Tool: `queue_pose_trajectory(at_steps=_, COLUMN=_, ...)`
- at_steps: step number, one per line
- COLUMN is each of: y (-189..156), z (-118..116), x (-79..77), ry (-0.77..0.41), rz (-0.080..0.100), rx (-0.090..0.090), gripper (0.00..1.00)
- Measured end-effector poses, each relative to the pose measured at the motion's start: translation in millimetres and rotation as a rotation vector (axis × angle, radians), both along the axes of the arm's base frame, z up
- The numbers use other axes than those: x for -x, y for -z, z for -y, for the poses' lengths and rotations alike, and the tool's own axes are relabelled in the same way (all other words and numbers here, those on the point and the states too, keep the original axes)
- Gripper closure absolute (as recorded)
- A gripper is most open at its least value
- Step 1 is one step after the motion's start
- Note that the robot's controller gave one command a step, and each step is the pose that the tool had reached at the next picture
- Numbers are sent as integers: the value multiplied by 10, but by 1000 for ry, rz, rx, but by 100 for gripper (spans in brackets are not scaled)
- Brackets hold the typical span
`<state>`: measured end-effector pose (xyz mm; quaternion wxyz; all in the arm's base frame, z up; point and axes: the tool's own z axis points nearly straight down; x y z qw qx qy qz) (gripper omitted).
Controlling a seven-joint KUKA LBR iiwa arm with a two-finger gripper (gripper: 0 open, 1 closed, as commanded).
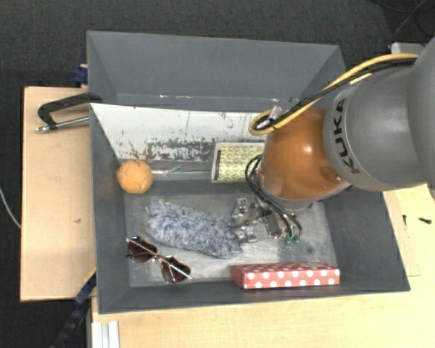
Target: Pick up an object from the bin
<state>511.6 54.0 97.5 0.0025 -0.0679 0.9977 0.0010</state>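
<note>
Camera view, from the left: an orange ball rests by the left wall of the bin, well clear of the work. Sunglasses lie at the front left, just beside a blue-and-white knitted cloth spread over the middle of the floor. The gripper is low at that cloth's right end; whether the jaws are wide or narrow I cannot tell. This looks like the reach-and-grasp step, with nothing lifted. The next move calls for a firm pinch on soft fabric, then a straight lift. A patterned yellow-green box behind and a red white-dotted box in front crowd the approach.
</note>
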Motion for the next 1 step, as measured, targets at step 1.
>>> queue_pose_trajectory(at_steps=1, y=-1323, z=-93, x=-165, ry=4, rz=0, rx=1, gripper=100)
